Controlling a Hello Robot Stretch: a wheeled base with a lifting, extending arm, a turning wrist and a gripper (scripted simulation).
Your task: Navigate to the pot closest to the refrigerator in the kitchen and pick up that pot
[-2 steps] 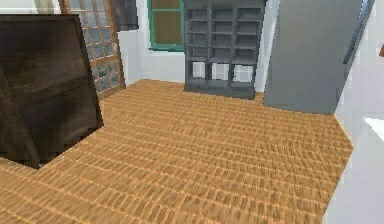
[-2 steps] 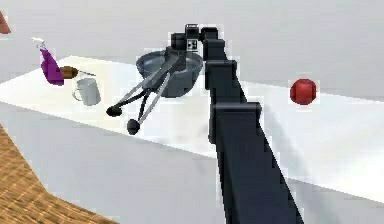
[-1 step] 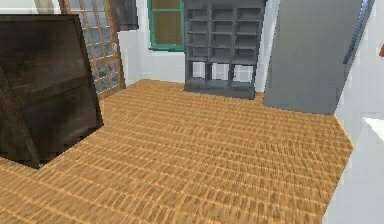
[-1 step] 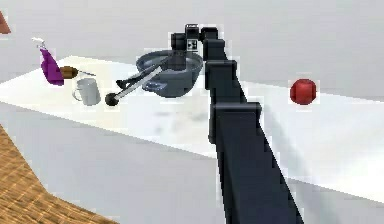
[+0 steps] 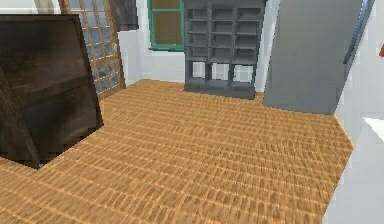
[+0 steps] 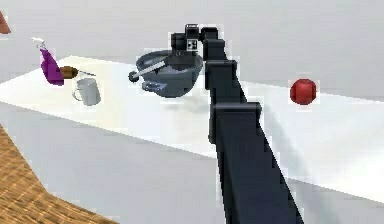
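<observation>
**A:** Forward view first?

**B:** White counter [image 5: 362,172] at the right edge. Past its far end, a tall grey refrigerator [image 5: 310,55]. Farther from the counter along that back wall, a grey shelf unit [image 5: 222,45], then a green-framed window [image 5: 165,25]. Across the wood floor [image 5: 200,150] from the counter, a dark wooden cabinet [image 5: 45,85].

**A:** And the arm side view?

**B:** White counter [image 6: 150,125] again. On or just above its top (hard to say which), a grey pot [image 6: 172,78] near the middle. Gripper [image 6: 176,55] right at the pot's rim, arm [image 6: 235,130] crossing the counter's near edge. Cannot tell whether holding anything. Toward the counter's left end, a white mug [image 6: 87,92] and a purple spray bottle [image 6: 47,62]; toward its right end, a red apple [image 6: 303,92]
</observation>
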